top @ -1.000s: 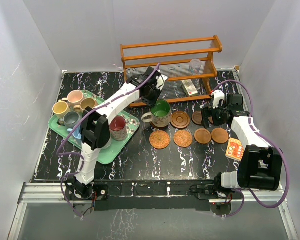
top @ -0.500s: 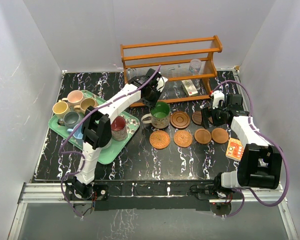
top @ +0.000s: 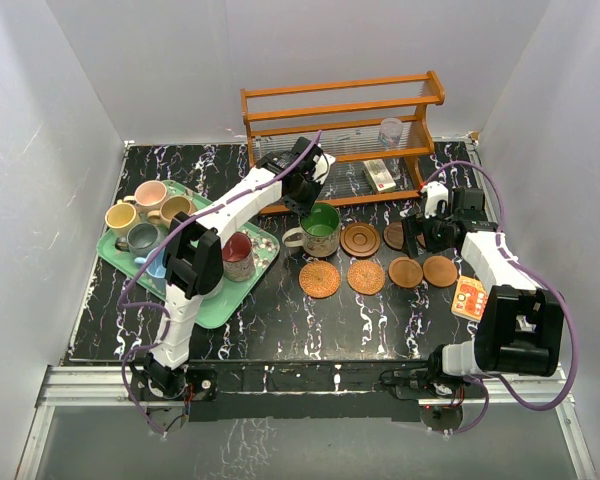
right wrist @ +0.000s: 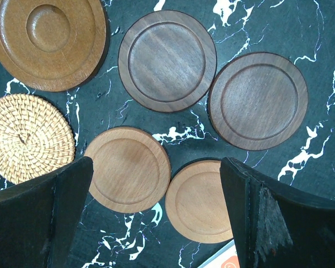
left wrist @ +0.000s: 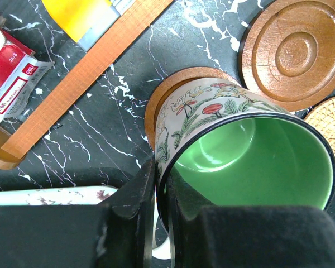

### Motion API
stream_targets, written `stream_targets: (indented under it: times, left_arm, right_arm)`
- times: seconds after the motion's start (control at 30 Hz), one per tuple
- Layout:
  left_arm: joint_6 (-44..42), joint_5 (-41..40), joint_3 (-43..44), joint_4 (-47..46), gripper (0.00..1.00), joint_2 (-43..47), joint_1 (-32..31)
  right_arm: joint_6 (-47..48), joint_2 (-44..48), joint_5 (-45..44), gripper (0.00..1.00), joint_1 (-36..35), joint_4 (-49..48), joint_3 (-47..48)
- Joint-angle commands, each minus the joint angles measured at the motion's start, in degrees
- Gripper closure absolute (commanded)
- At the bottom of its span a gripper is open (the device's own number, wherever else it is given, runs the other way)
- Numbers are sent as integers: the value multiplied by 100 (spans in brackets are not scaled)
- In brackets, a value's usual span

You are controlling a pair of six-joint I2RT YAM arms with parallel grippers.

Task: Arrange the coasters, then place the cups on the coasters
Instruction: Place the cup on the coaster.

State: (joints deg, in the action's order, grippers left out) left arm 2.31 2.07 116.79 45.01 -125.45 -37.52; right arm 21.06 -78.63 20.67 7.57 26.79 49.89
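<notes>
The left end effector pinches the green mug by its rim, likely seating it on a wooden coaster, while the right end effector hovers spread wide over spare coasters.

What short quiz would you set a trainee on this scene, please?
1. True or false: the right claw grips a coaster.
2. Which mug does the left claw hold by its rim? A maroon, B green, C pink.
3. How many coasters show in the right wrist view?
Key: 1 false, it stands open above them; 2 B, the green mug; 3 six.
</notes>
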Motion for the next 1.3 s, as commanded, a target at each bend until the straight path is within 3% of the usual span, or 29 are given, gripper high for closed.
stream_targets:
  times: [0.0, 1.27]
  left_arm:
    - [52, 110, 375, -90, 100, 418, -14]
    - [209, 560, 388, -84, 100, 281, 166]
  right_arm:
    - [54, 17, -54, 2, 22, -270, 12]
    - [103, -106, -107, 2, 23, -271, 11]
